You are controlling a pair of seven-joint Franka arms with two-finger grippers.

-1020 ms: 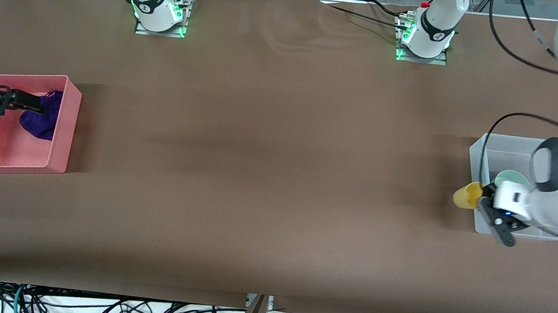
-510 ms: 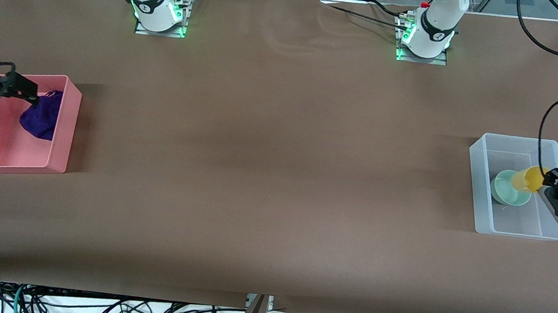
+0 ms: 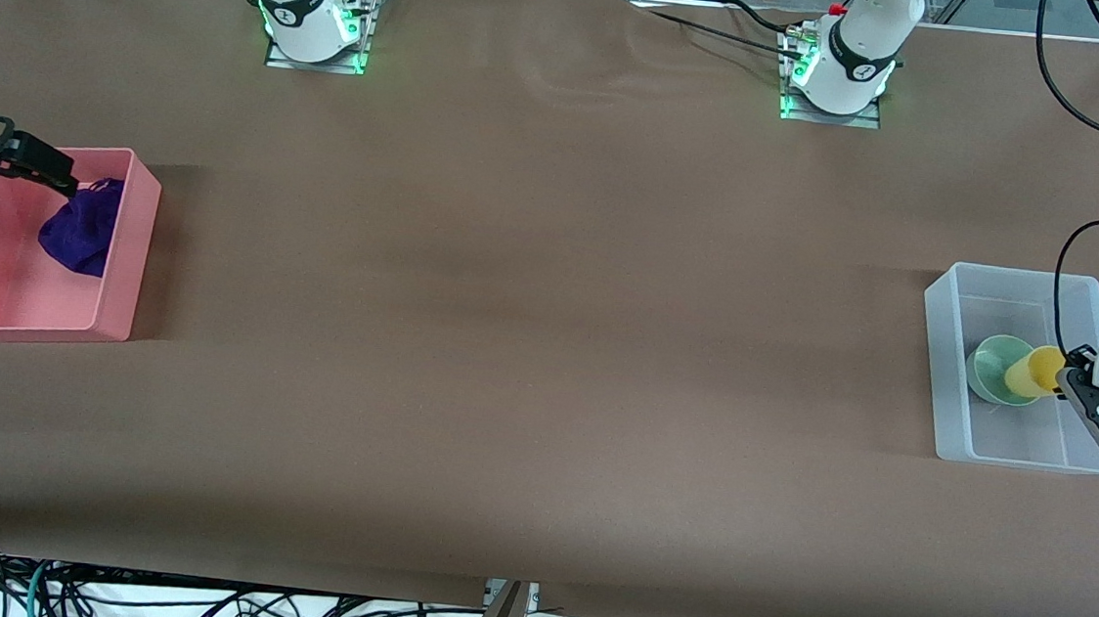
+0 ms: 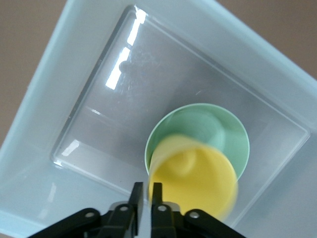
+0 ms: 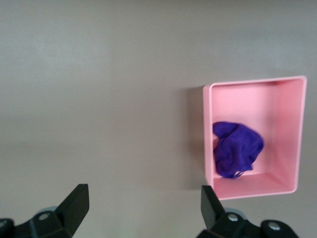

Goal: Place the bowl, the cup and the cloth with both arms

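My left gripper (image 3: 1066,377) is shut on the rim of the yellow cup (image 3: 1035,372) and holds it tilted inside the clear bin (image 3: 1022,287). The cup overlaps the rim of the mint-green bowl (image 3: 994,367), which stands in that bin. In the left wrist view the gripper (image 4: 147,191) pinches the cup (image 4: 198,181) over the bowl (image 4: 233,134). My right gripper (image 3: 67,183) is open and empty, up in the air by the pink bin (image 3: 128,246). The purple cloth (image 3: 80,230) lies in that bin. In the right wrist view the gripper (image 5: 142,204) is over bare table, with the cloth (image 5: 237,148) off to one side.
The pink bin (image 5: 292,129) stands at the right arm's end of the table, the clear bin (image 4: 74,99) at the left arm's end. Brown table lies between them. Both arm bases stand along the edge farthest from the front camera.
My left gripper carried the cup from outside the clear bin's edge back over the bin and lowered it onto the bowl's rim. My right gripper drew away from the cloth.
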